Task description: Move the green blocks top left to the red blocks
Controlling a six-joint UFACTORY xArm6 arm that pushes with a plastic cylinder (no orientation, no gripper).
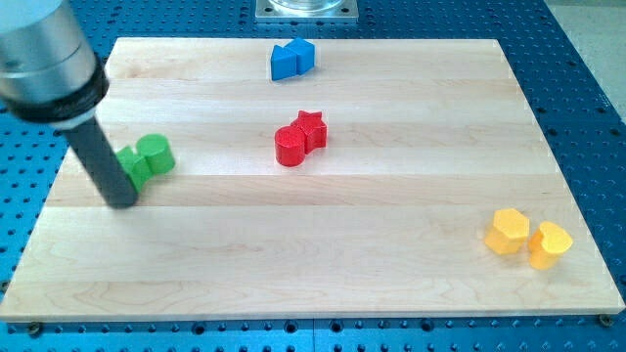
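Two green blocks sit together at the view's left: a round green cylinder (156, 153) and a green star-like block (133, 166) touching its lower left side. Two red blocks sit joined near the board's middle: a red cylinder (290, 146) and a red star (311, 128) at its upper right. My tip (122, 200) rests on the board at the lower left of the green star-like block, touching or almost touching it. The rod partly hides that block's left edge. The green blocks lie well to the left of the red ones.
Two blue blocks (291, 59) sit together near the view's top centre. Two yellow blocks (528, 238) sit at the bottom right. The wooden board (391, 264) lies on a blue perforated table. A metal mount (307, 10) shows at the top edge.
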